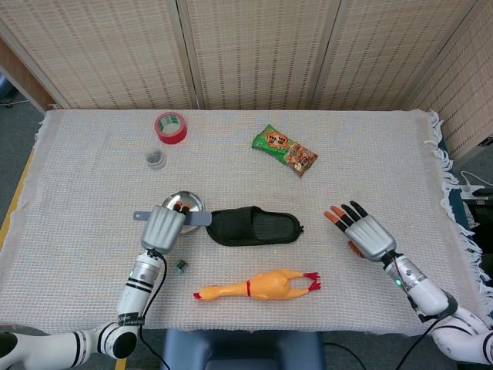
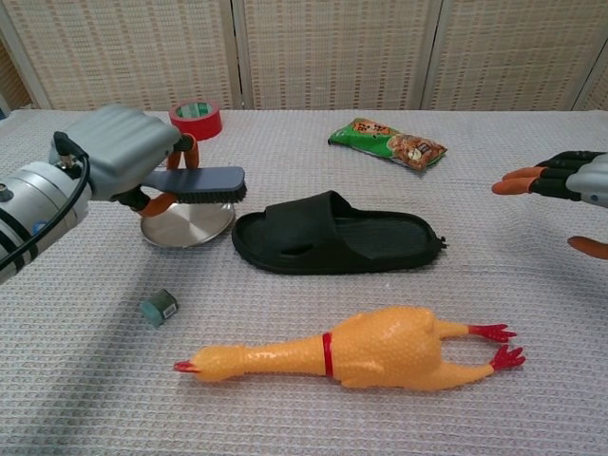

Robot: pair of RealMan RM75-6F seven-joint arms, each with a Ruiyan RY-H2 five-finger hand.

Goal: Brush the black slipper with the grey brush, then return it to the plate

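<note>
Brush (image 2: 204, 183) pinched in left hand (image 2: 119, 161) fingers above plate (image 2: 180, 228); right hand (image 1: 366, 233) fingers spread.

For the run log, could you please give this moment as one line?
left hand: holds grey brush above plate | right hand: open | black slipper: unbrushed

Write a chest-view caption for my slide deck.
Left hand holds grey brush above plate, near black slipper.
</note>
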